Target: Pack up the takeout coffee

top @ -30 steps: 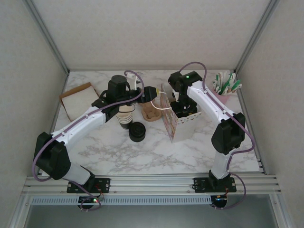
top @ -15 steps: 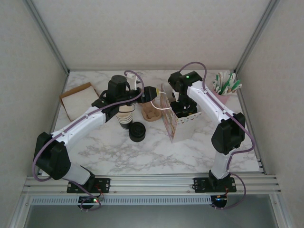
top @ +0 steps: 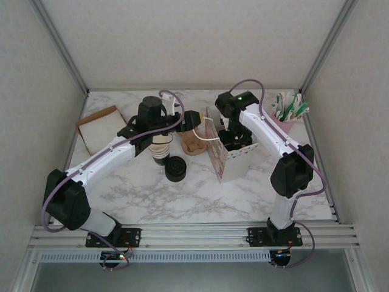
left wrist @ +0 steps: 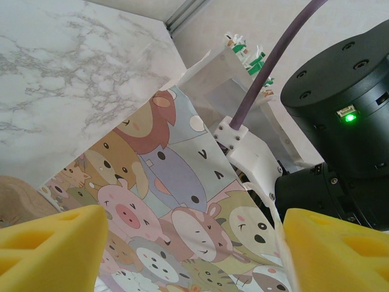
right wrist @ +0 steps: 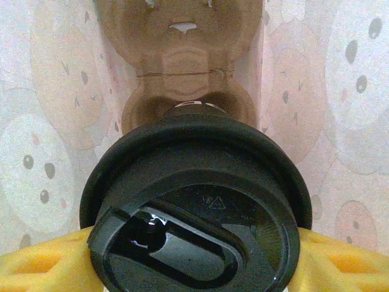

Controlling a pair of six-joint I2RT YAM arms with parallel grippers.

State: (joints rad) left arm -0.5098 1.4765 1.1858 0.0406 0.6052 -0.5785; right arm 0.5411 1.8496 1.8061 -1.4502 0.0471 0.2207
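The takeout coffee [right wrist: 194, 201] shows its round black lid from above, low inside the cartoon-animal bag [top: 220, 155]. My right gripper [right wrist: 194, 267] is shut on it, a yellow finger [right wrist: 42, 264] pressed to each side under the lid. In the top view my right gripper [top: 234, 139] reaches down into the bag's mouth. My left gripper [top: 194, 118] hovers at the bag's left wall, open. In the left wrist view its yellow fingers [left wrist: 51, 246] stand wide apart with the printed bag wall [left wrist: 182, 207] beyond them, nothing between.
A stack of nested cups [top: 160, 149] and a pile of black lids [top: 175, 168] stand left of the bag. A brown cardboard carrier [top: 193, 145] lies beside it. A brown-edged tray [top: 100, 128] sits far left, a pink cup of packets [top: 289, 111] at back right.
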